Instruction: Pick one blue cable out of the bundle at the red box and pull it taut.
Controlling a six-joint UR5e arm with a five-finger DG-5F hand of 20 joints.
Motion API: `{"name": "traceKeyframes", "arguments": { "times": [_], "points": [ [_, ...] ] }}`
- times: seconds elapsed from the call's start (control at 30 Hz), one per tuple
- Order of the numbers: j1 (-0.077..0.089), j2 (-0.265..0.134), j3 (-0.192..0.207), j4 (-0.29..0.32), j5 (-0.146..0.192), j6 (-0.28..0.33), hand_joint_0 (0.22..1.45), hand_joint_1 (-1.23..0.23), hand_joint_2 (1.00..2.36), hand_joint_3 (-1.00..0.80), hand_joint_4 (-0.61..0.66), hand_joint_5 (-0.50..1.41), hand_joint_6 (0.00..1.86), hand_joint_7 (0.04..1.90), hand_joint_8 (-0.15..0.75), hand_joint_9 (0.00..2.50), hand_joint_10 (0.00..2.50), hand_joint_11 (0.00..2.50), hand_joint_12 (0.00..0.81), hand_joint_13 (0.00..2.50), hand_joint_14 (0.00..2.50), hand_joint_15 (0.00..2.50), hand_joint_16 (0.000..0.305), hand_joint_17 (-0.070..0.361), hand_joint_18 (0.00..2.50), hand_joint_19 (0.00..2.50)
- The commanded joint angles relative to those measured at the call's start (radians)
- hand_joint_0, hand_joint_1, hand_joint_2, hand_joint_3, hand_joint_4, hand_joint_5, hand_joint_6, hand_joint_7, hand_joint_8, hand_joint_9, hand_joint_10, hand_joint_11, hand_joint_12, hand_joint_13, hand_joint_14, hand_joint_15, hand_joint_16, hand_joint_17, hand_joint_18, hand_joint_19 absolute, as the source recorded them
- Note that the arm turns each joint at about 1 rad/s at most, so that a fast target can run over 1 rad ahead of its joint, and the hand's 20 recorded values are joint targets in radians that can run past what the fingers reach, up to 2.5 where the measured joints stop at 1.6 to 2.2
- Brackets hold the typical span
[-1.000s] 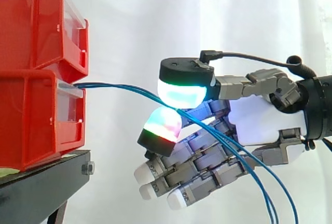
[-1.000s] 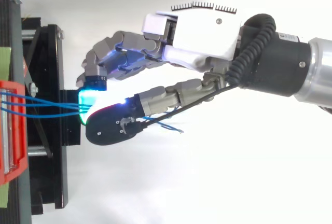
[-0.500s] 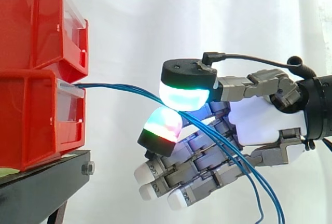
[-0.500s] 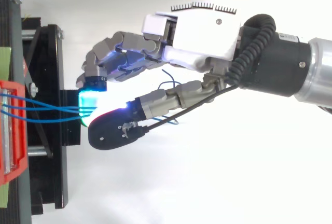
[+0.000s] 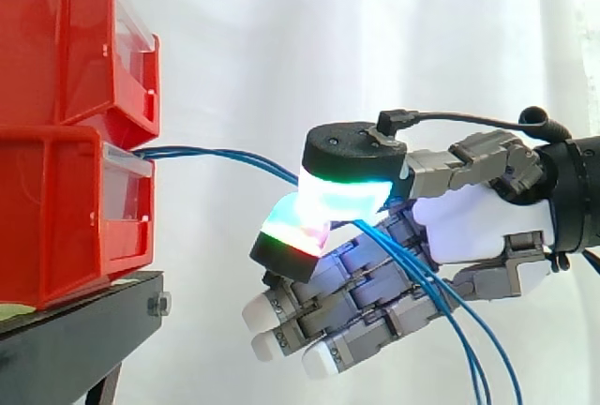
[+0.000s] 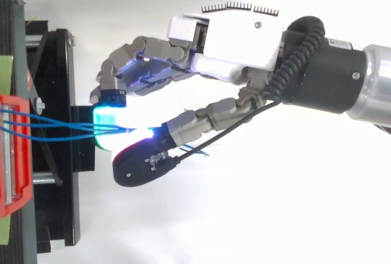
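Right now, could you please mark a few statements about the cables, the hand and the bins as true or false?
1. The cables come out of the lower bin. True.
2. The hand enters the side view from the left. False: it comes in from the right.
3. The cables pass between the thumb and the fingers, which pinch them. True.
4. Past the hand, the cables lie coiled on the stand. False: they hang down behind the hand, away from the stand.
5. The lower bin rests on the stand. True.
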Motion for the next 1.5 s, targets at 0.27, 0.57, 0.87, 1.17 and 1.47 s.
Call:
{"name": "traceKeyframes", "arguments": {
  "times": [0.27, 0.57, 0.87, 1.17, 1.47],
  "points": [
    [0.0, 0.0, 0.0, 0.0, 0.001, 0.0, 0.53, -0.92, 1.0, -0.5, 0.14, -0.18, 0.89, 0.99, 0.302, 0.47, 0.0, 0.2, 0.392, 0.25, 0.0, 0.05, 0.059, 0.133, 0.41, 0.14],
    [0.001, 0.0, 0.0, 0.0, 0.001, 0.0, 0.59, -0.65, 1.01, -0.34, 0.12, -0.16, 0.86, 1.07, 0.303, 0.53, 0.0, 0.18, 0.379, 0.25, 0.0, 0.07, 0.057, 0.128, 0.37, 0.21],
    [0.0, 0.0, 0.002, 0.0, 0.002, 0.0, 0.58, -0.76, 1.11, 0.0, 0.11, -0.15, 0.9, 1.02, 0.382, 0.58, 0.01, 0.2, 0.446, 0.33, 0.0, 0.06, 0.073, 0.163, 0.5, 0.16],
    [0.0, 0.0, 0.005, 0.0, -0.001, 0.002, 0.69, -0.92, 1.02, -0.09, -0.07, -0.17, 0.88, 1.05, 0.296, 0.52, 0.0, 0.19, 0.374, 0.28, 0.0, 0.05, 0.056, 0.127, 0.41, 0.12],
    [0.0, 0.0, 0.005, 0.0, 0.002, 0.005, 0.75, -0.94, 1.02, -0.2, -0.11, -0.19, 0.89, 1.12, 0.273, 0.5, 0.0, 0.17, 0.37, 0.27, 0.0, 0.04, 0.056, 0.125, 0.4, 0.1]
  ]
}}
